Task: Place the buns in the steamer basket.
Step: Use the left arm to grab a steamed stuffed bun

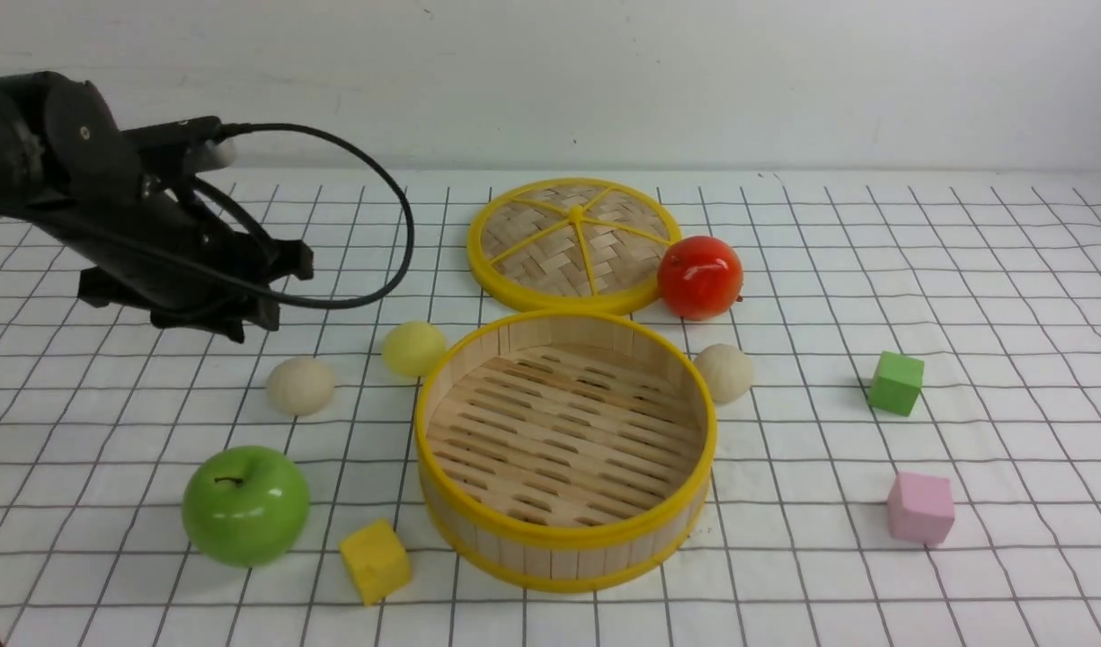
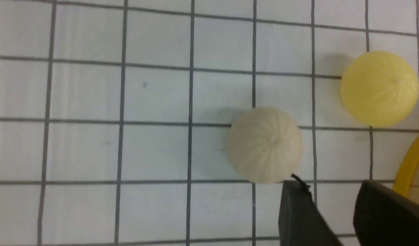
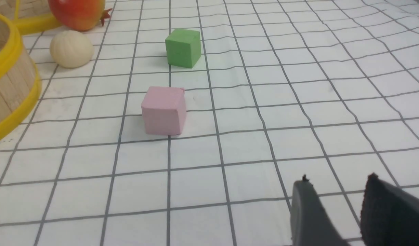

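A white gridded counter (image 1: 874, 270) is carrying everything. The left end effector (image 1: 280, 289), released and empty, is hovering upper left of the frame, the nearest off-white bun (image 1: 300, 385) lying just below-right of it. The yellow bun (image 1: 413, 348) is sitting beside the empty steamer basket (image 1: 559, 559), whose rim is hiding a sliver of the third bun (image 1: 726, 371).

My left arm (image 1: 110, 207) reaches in raised from the left side, wrist tilted forward and down; my left gripper (image 1: 279, 289) hangs in the air, jaws narrowly parted, gripping nothing. My right gripper (image 3: 342, 208) hangs in the air too, jaws likewise slightly apart, empty
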